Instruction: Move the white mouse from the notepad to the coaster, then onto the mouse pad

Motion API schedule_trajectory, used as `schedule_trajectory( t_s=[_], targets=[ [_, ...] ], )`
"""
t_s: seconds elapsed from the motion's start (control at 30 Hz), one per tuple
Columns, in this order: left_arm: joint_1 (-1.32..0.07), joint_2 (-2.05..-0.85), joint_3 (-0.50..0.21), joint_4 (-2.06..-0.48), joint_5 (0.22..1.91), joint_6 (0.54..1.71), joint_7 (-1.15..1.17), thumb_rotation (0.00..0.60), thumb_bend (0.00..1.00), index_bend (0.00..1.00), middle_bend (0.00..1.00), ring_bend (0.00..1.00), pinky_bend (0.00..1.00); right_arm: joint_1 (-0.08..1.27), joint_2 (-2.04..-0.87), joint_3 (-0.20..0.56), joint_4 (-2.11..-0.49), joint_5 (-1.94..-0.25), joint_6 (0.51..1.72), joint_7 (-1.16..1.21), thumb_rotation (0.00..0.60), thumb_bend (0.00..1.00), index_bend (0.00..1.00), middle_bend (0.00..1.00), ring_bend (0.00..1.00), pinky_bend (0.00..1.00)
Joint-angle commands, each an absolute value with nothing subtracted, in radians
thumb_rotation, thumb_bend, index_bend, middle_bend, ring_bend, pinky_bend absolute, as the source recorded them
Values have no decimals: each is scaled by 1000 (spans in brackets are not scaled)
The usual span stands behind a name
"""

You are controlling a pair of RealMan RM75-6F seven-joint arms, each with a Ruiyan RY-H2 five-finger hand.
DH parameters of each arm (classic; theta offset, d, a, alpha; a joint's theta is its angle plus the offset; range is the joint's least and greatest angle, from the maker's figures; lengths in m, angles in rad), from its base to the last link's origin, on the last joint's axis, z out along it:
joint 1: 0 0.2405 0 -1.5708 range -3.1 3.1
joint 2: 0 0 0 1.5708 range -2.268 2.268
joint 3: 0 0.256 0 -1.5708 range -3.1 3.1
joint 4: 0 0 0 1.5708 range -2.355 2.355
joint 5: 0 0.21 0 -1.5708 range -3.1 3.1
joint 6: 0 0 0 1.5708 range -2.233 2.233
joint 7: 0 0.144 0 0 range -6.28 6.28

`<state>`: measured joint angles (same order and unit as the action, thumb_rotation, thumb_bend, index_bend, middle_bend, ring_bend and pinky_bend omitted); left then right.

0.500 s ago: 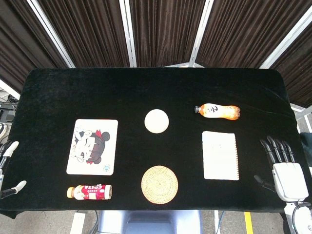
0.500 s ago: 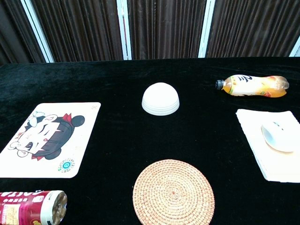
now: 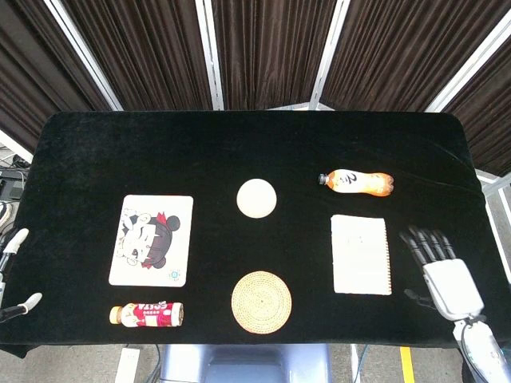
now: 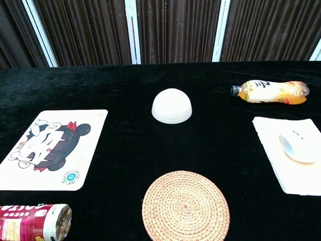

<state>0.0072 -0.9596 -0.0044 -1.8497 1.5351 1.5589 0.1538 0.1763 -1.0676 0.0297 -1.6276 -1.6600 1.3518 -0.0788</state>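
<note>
The white mouse (image 4: 298, 145) lies on the white notepad (image 4: 268, 129) at the table's right; in the head view it barely stands out from the notepad (image 3: 361, 263). The round woven coaster (image 3: 261, 302) sits near the front edge at the middle. At the left lies the mouse pad (image 3: 152, 239) with a cartoon print. My right hand (image 3: 441, 271) hovers just right of the notepad, fingers stretched out and apart, holding nothing. Only fingertips of my left hand (image 3: 14, 271) show at the far left edge, spread and empty. Neither hand appears in the chest view.
An upturned white bowl (image 3: 256, 198) stands behind the coaster. An orange drink bottle (image 3: 357, 182) lies behind the notepad. A red bottle (image 3: 147, 313) lies in front of the mouse pad. Dark curtains hang behind the black table (image 3: 255, 144).
My right hand has moved left, closer to the notepad's right edge. The left hand's fingertips have slipped slightly further out of view. The objects lie as before.
</note>
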Motion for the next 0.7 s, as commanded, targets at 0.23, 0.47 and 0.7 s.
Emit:
schedule_trajectory(
  t_s=[0.23,0.47,0.7],
  targets=[
    [-21,-993,-41,-1846,1448,1518,223,600,0,0,0,0,0,433,-1190,-41,-1109,-2010,1310,176,600,0,96,107,0,0],
    [-50,-1049,-63,-1809,1388,1484,289,600,0,0,0,0,0,569,-1344,-101,-752,-2176,1399,232,600,0,103,116,0,0],
    [-54,-1072,-79,-1795,1349,1488,314,600,0,0,0,0,0,641,-1452,-162,-555,-2229,1411,287,600,0,111,123,0,0]
  ],
)
